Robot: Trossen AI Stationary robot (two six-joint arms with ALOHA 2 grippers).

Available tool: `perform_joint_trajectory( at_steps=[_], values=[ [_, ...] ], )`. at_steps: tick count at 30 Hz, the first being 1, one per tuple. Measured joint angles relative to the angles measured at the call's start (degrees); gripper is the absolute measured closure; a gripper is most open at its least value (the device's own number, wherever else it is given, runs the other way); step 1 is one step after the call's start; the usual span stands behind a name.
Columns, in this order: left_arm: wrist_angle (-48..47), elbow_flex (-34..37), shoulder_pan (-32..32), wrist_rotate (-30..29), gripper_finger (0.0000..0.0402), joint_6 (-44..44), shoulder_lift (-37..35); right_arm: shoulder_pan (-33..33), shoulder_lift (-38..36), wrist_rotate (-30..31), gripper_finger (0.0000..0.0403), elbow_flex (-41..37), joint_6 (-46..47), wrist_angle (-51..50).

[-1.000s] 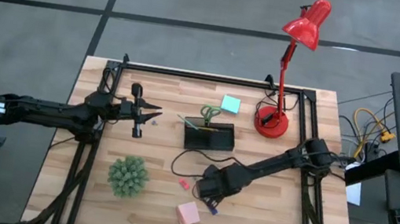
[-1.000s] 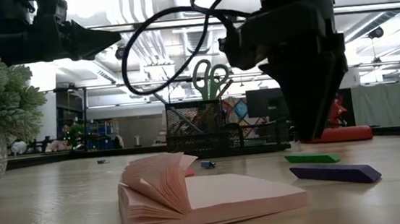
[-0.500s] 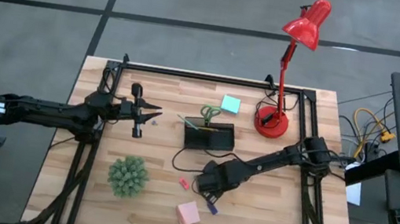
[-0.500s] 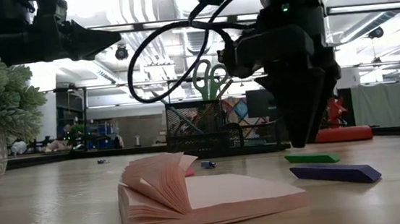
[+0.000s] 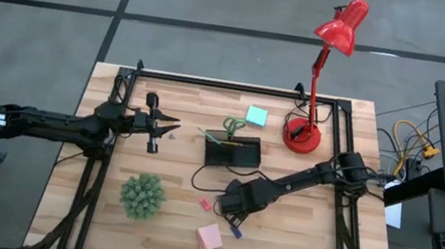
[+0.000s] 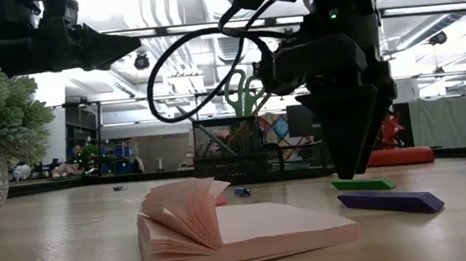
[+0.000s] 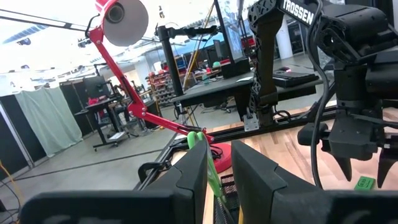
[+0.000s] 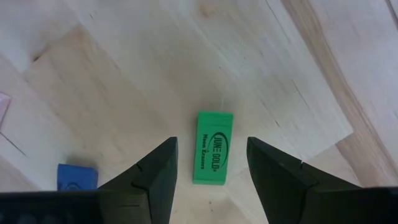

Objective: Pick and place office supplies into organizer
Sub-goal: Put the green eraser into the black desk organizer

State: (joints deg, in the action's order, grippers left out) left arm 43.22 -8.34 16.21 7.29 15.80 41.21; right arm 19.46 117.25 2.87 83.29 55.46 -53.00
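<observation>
My right gripper (image 8: 211, 148) points straight down, open, just above a green eraser (image 8: 212, 155) that lies flat on the wood between its two fingers. In the low view the right gripper (image 6: 348, 171) hovers close beside the green eraser (image 6: 365, 184) without touching it. A blue eraser (image 8: 78, 176) and a pink eraser (image 5: 204, 203) lie nearby. The pink sticky-note pad (image 5: 208, 237) lies toward the near edge. The black organizer (image 5: 233, 151) holds green-handled scissors (image 5: 233, 127). My left gripper (image 5: 171, 126) waits raised at the left, narrowly open and holding nothing.
A green spiky plant (image 5: 143, 196) in a pot stands near left. The red desk lamp (image 5: 302, 135) stands at the far right, with a teal sticky-note pad (image 5: 256, 114) beside it. A black cable (image 5: 206, 175) loops between the organizer and my right gripper.
My right gripper has edged a little toward the table's left and sunk slightly over the green eraser, staying open. Nothing on the table has moved.
</observation>
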Motion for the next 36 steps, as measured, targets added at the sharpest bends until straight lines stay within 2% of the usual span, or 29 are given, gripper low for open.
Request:
perform_joint_trajectory(
  at_steps=[12,17,32,36],
  values=[
    [0.02,0.00,0.00,0.00,0.0343,0.04,0.00,0.00,0.88,-0.31,0.0220,-0.59,0.00,1.34],
    [0.04,0.00,0.00,0.00,0.0343,0.06,0.01,-0.12,3.52,-3.63,0.0220,-0.23,-0.46,1.13],
    [0.00,0.00,0.00,0.00,0.0343,0.06,0.00,-0.02,2.73,-2.82,0.0221,-0.35,-0.48,1.08],
    [0.01,0.00,0.00,0.00,0.0343,0.06,0.00,-0.02,2.78,-2.83,0.0233,-0.40,-1.49,0.90]
  ],
)
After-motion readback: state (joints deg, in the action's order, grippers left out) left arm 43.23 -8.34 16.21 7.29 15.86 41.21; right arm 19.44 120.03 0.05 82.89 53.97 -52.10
